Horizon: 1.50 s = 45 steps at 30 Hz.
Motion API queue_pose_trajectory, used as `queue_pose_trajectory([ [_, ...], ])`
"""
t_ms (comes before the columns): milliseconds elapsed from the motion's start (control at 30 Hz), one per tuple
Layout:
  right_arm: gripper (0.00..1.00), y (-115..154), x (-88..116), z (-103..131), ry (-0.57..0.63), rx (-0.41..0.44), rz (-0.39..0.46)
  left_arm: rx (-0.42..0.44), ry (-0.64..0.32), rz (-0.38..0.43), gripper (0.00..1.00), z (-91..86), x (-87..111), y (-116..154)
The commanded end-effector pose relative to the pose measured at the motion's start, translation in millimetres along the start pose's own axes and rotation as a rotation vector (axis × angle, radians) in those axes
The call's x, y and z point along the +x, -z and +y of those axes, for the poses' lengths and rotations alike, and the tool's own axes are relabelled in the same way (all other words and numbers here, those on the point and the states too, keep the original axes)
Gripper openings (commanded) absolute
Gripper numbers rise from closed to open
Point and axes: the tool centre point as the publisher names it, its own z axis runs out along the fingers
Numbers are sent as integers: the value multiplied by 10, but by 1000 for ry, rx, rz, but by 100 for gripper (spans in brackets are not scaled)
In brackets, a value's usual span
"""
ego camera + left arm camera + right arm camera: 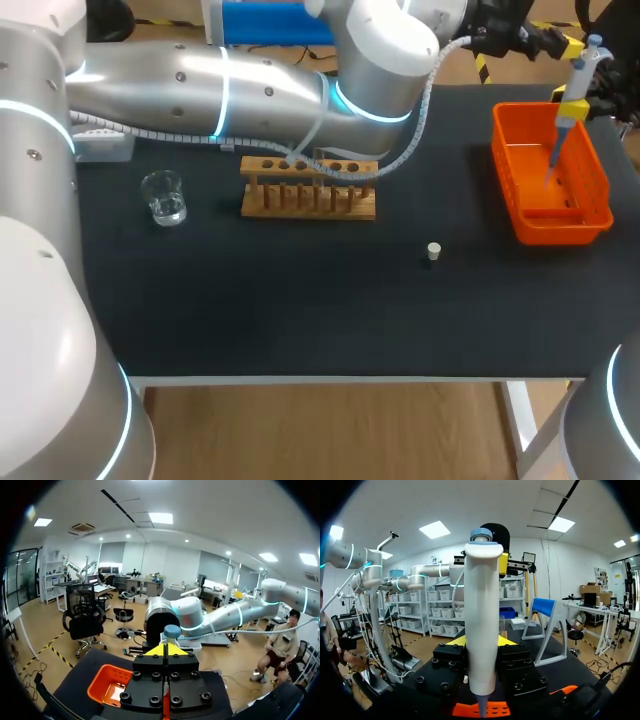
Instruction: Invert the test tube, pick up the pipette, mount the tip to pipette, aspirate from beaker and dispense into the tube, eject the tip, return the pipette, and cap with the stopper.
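The black table (300,320) fills most of my overhead view. My left arm (200,80) comes in from the left and stretches across the back of it to the far right corner. There the orange basket (555,225) sits at the table's right edge. The wooden rack (308,200) stands near the middle at the back, partly under the left arm.

The pipette (575,85) hangs upright above the basket, with its thin lower end reaching down inside the basket walls. My right claw (482,642) is clenched on the pipette's body, one yellow tip on each side. I cannot tell whether a tip is mounted on the pipette's lower end.

My left claw (165,650) is up beside the pipette's head, its fingers pressed together with nothing between them. From its own camera the pipette's blue cap sits just beyond the yellow tips. I cannot tell whether they touch it.

The glass beaker (163,197) stands well left of the rack with a little clear liquid in it. The small white stopper (433,251) lies alone on the table, in front of the rack and to its right.
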Motion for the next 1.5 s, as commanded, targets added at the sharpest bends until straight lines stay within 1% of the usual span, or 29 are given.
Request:
queue_pose_trajectory([
  [33,0,5,-26,74,0,0,7,2,2,4,0,109,-19,-77],
  [333,0,5,-26,74,0,0,7,-6,21,5,0,176,-39,-92],
  [567,0,5,-26,74,0,0,7,-1,27,0,0,184,-46,-86],
  [933,0,5,-26,74,0,0,7,28,-12,-35,0,-58,-6,64],
  [1433,0,5,-26,74,0,0,7,21,-38,-48,0,-256,45,177],
  [1467,0,5,-26,74,0,0,7,21,-40,-49,16,-264,47,186],
  [1500,0,5,-26,74,0,0,7,21,-42,-49,39,-270,49,196],
])
